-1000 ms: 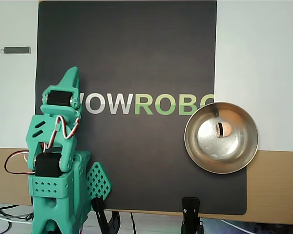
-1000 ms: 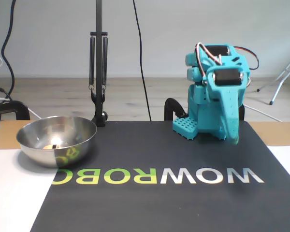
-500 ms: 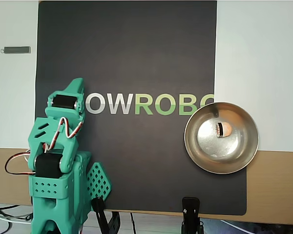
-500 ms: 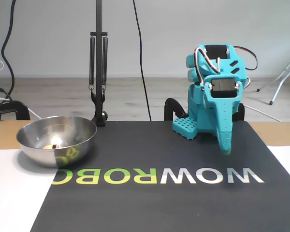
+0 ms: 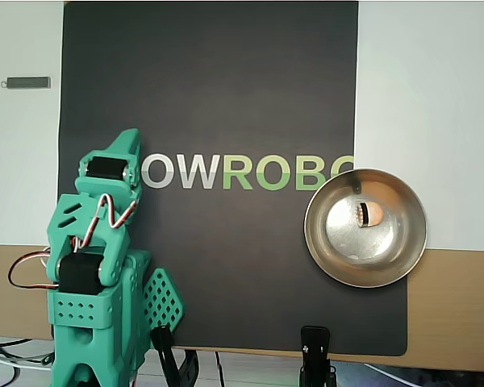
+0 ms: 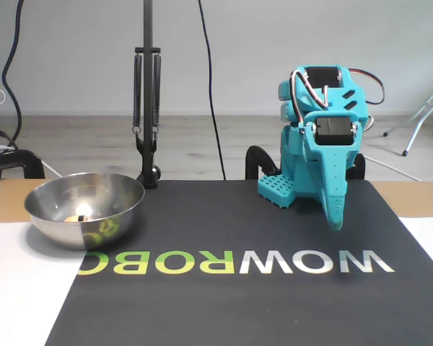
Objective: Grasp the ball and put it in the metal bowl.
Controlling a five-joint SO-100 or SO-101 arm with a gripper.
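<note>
The pale orange ball (image 5: pixel 373 214) lies inside the metal bowl (image 5: pixel 403 242), just off its shiny centre in the overhead view. From the fixed view only a small orange glow of the ball (image 6: pixel 76 218) shows low inside the bowl (image 6: pixel 115 205). My teal gripper (image 5: pixel 130 139) is folded back over the arm's base at the left of the black mat, far from the bowl. Its fingers are together and hold nothing. In the fixed view the gripper (image 6: pixel 335 223) points down at the mat, shut.
A black mat (image 5: pixel 226 97) with WOWROBO lettering covers the table's middle. A small grey bar (image 5: pixel 27 82) lies on the white surface at the far left. Black clamps (image 5: pixel 315 355) grip the near mat edge. A lamp stand (image 6: pixel 147 108) rises behind the bowl.
A second ago the gripper reached further out over the mat; it has drawn back and tilted down toward the base, then held still. Ball and bowl have not moved.
</note>
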